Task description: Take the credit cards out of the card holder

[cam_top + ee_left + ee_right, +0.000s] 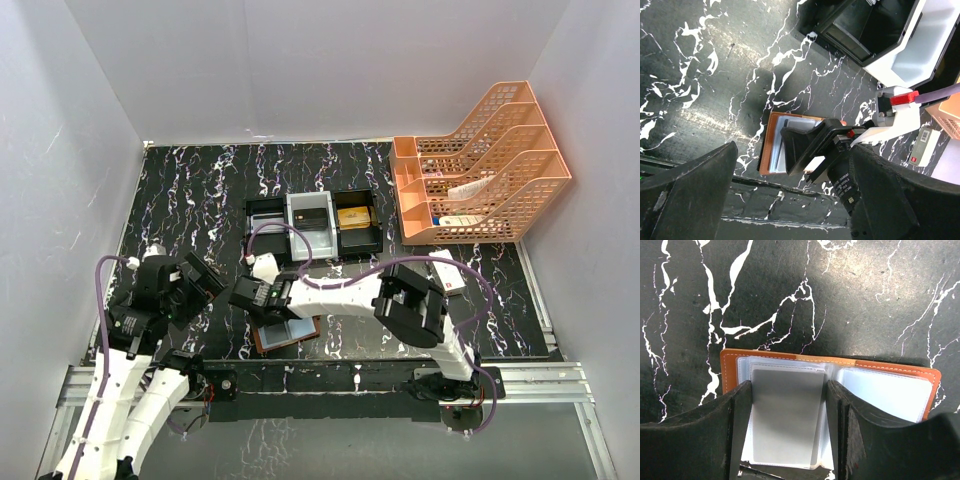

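Observation:
The brown card holder (290, 333) lies spread open near the table's front edge, with its pale inner pockets facing up; it also shows in the left wrist view (771, 145) and the right wrist view (865, 367). My right gripper (262, 300) reaches down onto its left half. In the right wrist view the right gripper (787, 387) has its fingers (737, 425) pressed against both long edges of a grey credit card (786, 415) over the left pocket. My left gripper (792, 170) is open and empty, hovering above and to the left (205, 280).
A black-and-white compartment tray (315, 225) with a gold block (353, 216) stands behind the holder. An orange file rack (480, 165) is at the back right. A white box with a red mark (450, 280) lies to the right. White walls enclose the table.

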Available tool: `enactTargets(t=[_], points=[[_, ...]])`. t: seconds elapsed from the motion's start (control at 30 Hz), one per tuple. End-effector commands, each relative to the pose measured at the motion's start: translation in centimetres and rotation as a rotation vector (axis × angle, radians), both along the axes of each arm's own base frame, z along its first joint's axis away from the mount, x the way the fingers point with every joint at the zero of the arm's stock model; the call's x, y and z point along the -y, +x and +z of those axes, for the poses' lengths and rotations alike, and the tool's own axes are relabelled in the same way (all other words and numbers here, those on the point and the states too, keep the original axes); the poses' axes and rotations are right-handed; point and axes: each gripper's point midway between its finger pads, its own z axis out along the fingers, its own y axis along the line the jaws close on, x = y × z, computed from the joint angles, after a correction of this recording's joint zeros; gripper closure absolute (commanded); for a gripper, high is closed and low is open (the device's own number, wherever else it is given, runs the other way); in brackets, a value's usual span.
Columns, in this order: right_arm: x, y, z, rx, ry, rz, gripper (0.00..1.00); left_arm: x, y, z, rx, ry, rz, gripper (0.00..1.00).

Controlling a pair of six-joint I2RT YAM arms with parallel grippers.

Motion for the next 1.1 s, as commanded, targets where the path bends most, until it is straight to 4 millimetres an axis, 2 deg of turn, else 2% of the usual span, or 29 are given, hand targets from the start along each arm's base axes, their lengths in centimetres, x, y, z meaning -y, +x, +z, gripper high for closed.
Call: enactTargets(t=[0.0,0.17,0.3,0.47,0.53,0.67,0.83,0.93,1.07], points=[[0.9,-1.3,-1.7,-0.092,0.034,0.031,0.5,1.8,-0.7,-0.7,-0.021,-0.062,-0.099,0.01],[1.0,-1.4,-0.9,-0.169,0.196,0.019,0.5,4.0,-1.4,-2.0,-0.046,-0.157,-0.194,0.02],[1.5,-1.2,-0.9,-0.218,0.276,-0.003,0.5,5.9,-2.1,-3.1,-0.07,-0.249,-0.272,0.06],[2.0,-0.8,-1.1,-0.255,0.32,-0.037,0.5,7.0,-3.2,-4.8,-0.126,-0.314,-0.323,0.2],[2.1,-0.8,-1.2,-0.263,0.323,-0.039,0.5,7.0,-3.7,-5.1,-0.144,-0.316,-0.318,0.32],[2.2,-0.8,-1.5,-0.275,0.321,-0.046,0.5,7.2,-4.7,-6.1,-0.161,-0.345,-0.328,0.45],[2.2,-0.8,-1.6,-0.282,0.325,-0.05,0.5,8.0,-5.9,-7.2,-0.188,-0.406,-0.364,0.51],[2.0,-0.9,-1.7,-0.291,0.331,-0.047,0.5,9.1,-5.2,-6.9,-0.144,-0.468,-0.404,0.56],[2.0,-1.0,-1.9,-0.297,0.329,-0.047,0.5,9.0,-4.5,-7.4,-0.141,-0.454,-0.386,0.61]])
